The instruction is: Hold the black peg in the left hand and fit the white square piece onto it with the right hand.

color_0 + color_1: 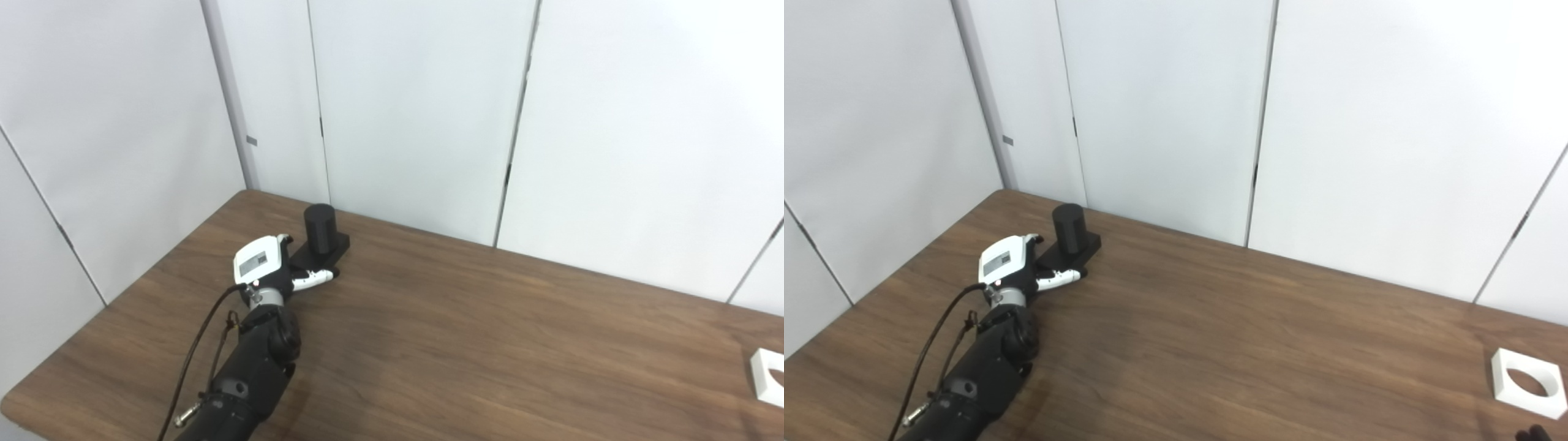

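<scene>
Near the table's (1213, 343) far left corner, the black peg (1069, 228) stands upright on its square base, close to the wall panels (1164, 110). Left hand (1013, 264) lies against the base's near side, thumb reaching along the base's front edge; whether the fingers clamp the base cannot be told. Broad bare wood separates peg from the white piece (1527, 383), which lies flat near the right edge, round hole up. Left eye view crops that piece at the frame edge; right eye view shows it whole, plus dark fingertips (1532, 434) at the bottom right corner, state unclear.
</scene>
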### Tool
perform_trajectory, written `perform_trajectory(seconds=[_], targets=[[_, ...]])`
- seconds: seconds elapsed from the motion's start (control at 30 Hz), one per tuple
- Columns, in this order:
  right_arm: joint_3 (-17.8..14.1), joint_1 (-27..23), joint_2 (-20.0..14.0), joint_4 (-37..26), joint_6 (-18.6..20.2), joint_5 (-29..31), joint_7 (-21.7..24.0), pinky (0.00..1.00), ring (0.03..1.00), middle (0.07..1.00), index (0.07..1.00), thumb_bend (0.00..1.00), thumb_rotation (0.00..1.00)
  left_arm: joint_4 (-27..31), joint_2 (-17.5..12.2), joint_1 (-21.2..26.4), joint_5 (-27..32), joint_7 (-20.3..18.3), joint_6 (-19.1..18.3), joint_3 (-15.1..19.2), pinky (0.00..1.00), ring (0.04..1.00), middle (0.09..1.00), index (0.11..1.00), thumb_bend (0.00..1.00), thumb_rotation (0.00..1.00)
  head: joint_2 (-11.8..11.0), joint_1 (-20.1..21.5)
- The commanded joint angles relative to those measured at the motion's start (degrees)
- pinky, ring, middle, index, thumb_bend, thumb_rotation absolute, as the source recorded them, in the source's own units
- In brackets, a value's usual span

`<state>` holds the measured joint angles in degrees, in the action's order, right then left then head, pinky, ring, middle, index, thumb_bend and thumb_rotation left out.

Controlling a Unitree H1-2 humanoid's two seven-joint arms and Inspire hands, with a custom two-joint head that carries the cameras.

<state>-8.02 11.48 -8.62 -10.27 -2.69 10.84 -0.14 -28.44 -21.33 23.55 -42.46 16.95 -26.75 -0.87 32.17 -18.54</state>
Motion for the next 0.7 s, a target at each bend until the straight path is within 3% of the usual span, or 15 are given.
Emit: perform_trajectory(seconds=[0.0, 0.17, 0.4, 0.67], targets=[[-0.24, 0.85, 1.25, -0.75, -1.41, 0.84, 0.54, 0.98, 0.973, 0.962, 0.971, 0.66, 0.97, 0.05, -2.10, 2.91, -0.73, 2.37, -0.01, -0.19, 0.96, 0.921, 0.897, 0.825, 0.97, 0.64, 0.07, -0.02], [-0.22, 0.83, 1.12, -0.73, -1.48, 1.07, 0.64, 0.97, 0.975, 0.966, 0.978, 0.66, 0.97, -1.22, -2.58, 3.24, -0.93, 3.41, 0.13, -1.43, 0.94, 0.906, 0.871, 0.772, 0.96, 0.64, 0.07, -0.02], [-0.16, 0.92, 0.95, -0.76, -1.37, 1.14, 0.59, 0.98, 0.969, 0.958, 0.977, 0.63, 0.99, -2.34, -2.56, 3.88, -3.92, 1.53, -0.14, -1.74, 0.93, 0.893, 0.839, 0.679, 0.92, 0.64, 0.04, 0.55], [-0.13, 0.93, 0.90, -0.56, -1.12, 1.26, 0.63, 0.95, 0.960, 0.951, 0.965, 0.65, 0.95, -2.16, -2.88, 3.06, -0.06, 4.49, 2.19, -1.96, 0.92, 0.853, 0.755, 0.475, 0.87, 0.39, -0.04, 0.56]])
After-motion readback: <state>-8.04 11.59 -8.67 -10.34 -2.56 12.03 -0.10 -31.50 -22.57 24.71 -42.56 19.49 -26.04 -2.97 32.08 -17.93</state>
